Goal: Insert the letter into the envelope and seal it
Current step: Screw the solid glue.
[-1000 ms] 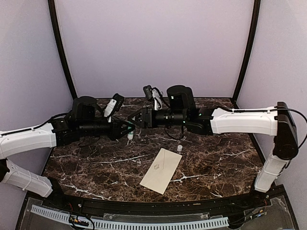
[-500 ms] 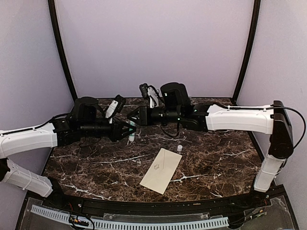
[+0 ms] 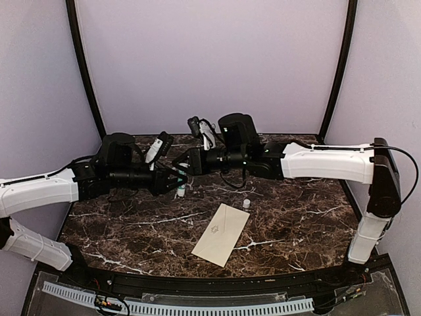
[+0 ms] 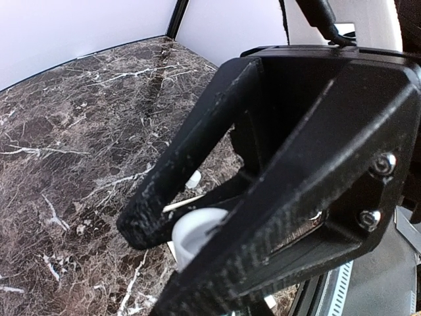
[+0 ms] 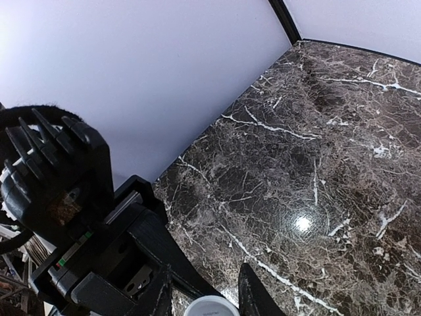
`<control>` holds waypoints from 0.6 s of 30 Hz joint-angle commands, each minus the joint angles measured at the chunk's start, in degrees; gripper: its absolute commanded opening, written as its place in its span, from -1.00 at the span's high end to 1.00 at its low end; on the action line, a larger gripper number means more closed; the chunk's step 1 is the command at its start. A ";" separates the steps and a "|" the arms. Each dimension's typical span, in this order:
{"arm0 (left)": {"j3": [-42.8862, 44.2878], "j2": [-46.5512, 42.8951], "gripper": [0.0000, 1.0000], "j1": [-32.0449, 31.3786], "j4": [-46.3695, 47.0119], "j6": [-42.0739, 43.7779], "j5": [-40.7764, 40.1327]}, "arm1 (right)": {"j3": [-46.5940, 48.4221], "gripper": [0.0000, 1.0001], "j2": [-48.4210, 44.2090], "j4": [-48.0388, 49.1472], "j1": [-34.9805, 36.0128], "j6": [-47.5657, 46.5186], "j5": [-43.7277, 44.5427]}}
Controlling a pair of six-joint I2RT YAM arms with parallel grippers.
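While the left gripper (image 3: 176,180) clamps a small white tube (image 4: 197,229) and the right gripper (image 3: 185,170) flanks its top, grip unclear, the envelope (image 3: 221,234) lies flat, well apart, on their base side: light, floppy, likely best pinched at an edge.

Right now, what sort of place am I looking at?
Probably a robot test booth: a left arm and right arm reach over a marble-look table, plain lilac walls close it in, and one envelope lies ready.
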 commanded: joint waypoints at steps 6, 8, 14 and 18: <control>2.68 -0.03 1.00 -0.09 -1.16 1.45 1.24 | 0.95 0.59 0.05 0.97 0.02 -0.71 -0.68; 2.75 0.31 1.00 -0.15 -1.91 1.63 1.24 | 0.09 0.63 -0.63 1.64 -0.21 -0.68 -0.77; 3.58 0.44 1.00 0.11 -2.66 2.69 6.63 | -4.96 0.76 -3.41 8.79 -2.80 1.69 -7.36; 3.86 0.38 1.00 0.98 -0.88 2.34 18.80 | -8.33 0.77 -5.51 15.32 -3.75 1.92 -16.31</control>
